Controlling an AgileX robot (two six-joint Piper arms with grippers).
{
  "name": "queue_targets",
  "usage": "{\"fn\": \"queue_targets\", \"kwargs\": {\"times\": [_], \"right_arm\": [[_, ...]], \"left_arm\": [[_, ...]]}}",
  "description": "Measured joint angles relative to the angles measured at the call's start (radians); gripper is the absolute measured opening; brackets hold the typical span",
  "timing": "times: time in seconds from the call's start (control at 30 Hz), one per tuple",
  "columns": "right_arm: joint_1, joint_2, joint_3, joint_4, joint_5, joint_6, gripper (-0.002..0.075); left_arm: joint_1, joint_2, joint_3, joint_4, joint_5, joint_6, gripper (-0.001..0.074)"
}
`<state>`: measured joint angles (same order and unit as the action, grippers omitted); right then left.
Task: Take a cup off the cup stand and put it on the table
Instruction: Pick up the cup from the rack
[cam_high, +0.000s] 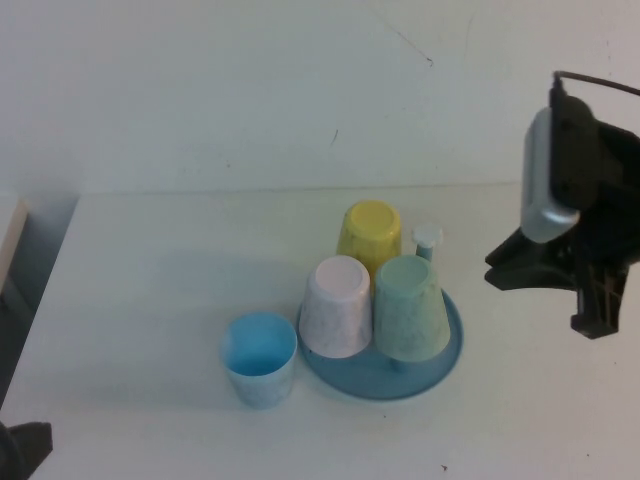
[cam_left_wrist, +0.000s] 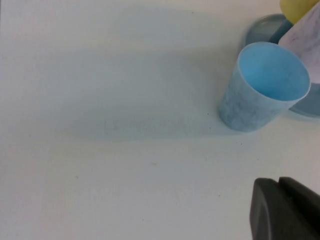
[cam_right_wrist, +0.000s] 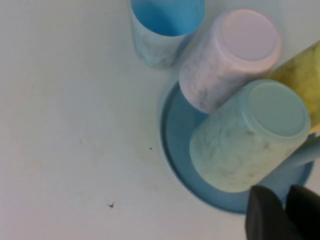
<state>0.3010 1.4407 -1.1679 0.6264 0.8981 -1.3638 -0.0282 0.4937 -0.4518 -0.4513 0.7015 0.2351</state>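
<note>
1. Raised at about three o'clock of the cup stand (cam_high: 446, 352), my right gripper (cam_high: 515, 268) hangs above the table (cam_high: 150, 260), well clear of every cup. Its fingers look drawn close together with nothing between them.
2. Down at the seven o'clock corner of the high view sits my left gripper (cam_high: 22, 447). Only a dark edge of it shows, so I cannot tell how it stands. It is empty and parked.
3. Upside down on its peg, the cup (cam_high: 409, 306) occupies the four o'clock side of the stand, touching the pale pink cup (cam_high: 337, 305) at its nine o'clock. A yellow cup (cam_high: 369, 234) stands behind at twelve o'clock, beside a bare white-capped peg (cam_high: 427, 238).
4. Already upright on the table, a light blue cup (cam_high: 260, 358) stands just beside the stand's eight o'clock edge.
5. I judge this the approach step: nothing grasped yet.
6. Next I would spread the right fingers, descend around the mint cup's side, grip, and lift straight up off the peg before turning it onto bare table.
</note>
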Motion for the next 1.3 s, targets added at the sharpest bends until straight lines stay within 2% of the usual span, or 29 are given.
{"fn": "queue_targets", "kwargs": {"times": [0.07,0.23,0.3,0.37,0.83,1.3], "right_arm": [[0.027,0.047,-0.046,-0.036,0.015,0.002,0.0186],[0.079,0.152,-0.146,-0.059,0.049,-0.010,0.0560],[0.097,0.189,-0.178,-0.069,0.057,-0.026,0.0631],[0.114,0.230,-0.206,-0.082,0.062,-0.032,0.0666],[0.139,0.430,-0.378,-0.170,0.067,0.079,0.0692],[0.139,0.507,-0.408,-0.170,0.110,0.145,0.0690]], "left_arm": [[0.000,0.009,0.000,0.000,0.000,0.005,-0.0002],[0.000,0.009,0.000,-0.011,-0.006,0.014,-0.0002],[0.000,0.009,0.000,-0.021,-0.010,0.014,-0.0002],[0.000,0.009,0.000,-0.025,-0.018,0.016,-0.0002],[0.000,0.009,-0.002,-0.050,-0.035,0.021,-0.0003],[0.000,0.009,-0.002,-0.076,-0.037,0.023,-0.0003]]}}
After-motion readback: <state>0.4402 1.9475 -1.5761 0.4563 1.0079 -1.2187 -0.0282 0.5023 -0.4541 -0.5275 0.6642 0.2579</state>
